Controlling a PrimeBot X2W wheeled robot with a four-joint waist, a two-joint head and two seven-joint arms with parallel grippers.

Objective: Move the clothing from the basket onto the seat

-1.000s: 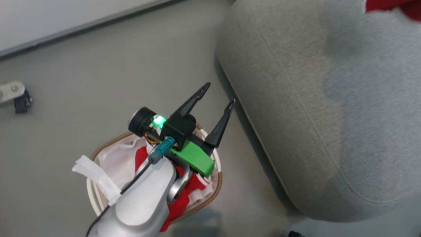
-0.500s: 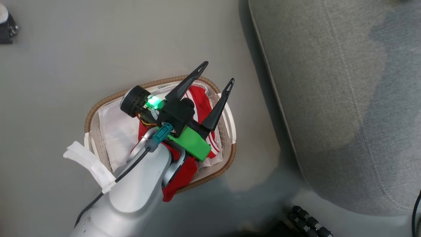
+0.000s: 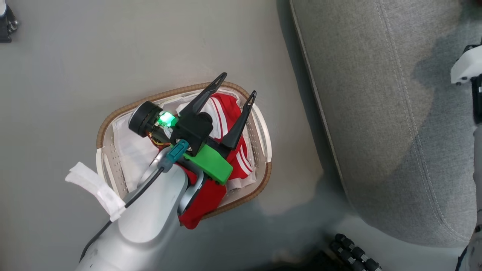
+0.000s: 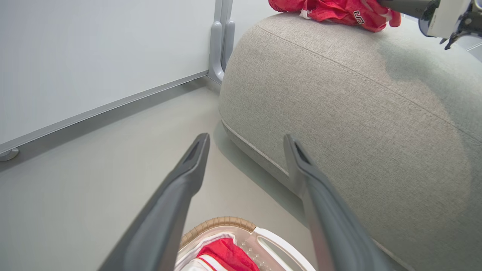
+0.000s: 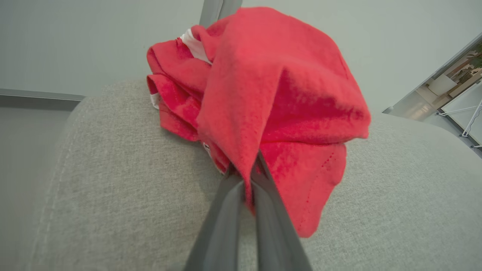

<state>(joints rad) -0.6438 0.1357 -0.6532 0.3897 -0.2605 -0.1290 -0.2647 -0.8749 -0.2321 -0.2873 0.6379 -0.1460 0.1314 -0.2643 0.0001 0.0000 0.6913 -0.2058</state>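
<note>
Red striped clothing (image 3: 226,113) heaped in the white basket (image 3: 264,180), on the floor (image 3: 113,56) just beside the grey seat (image 3: 376,113). Over it, left gripper (image 3: 239,83), fingers spread wide, holding nothing. On the seat top, right gripper (image 5: 250,165) pinched tight on a red garment (image 5: 278,94), seemingly bunched against more red cloth.

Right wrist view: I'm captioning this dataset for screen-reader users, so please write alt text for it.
The right gripper, shut on a fold of a red garment, holds it bunched over the grey sofa; a pale wall stands behind.
</note>
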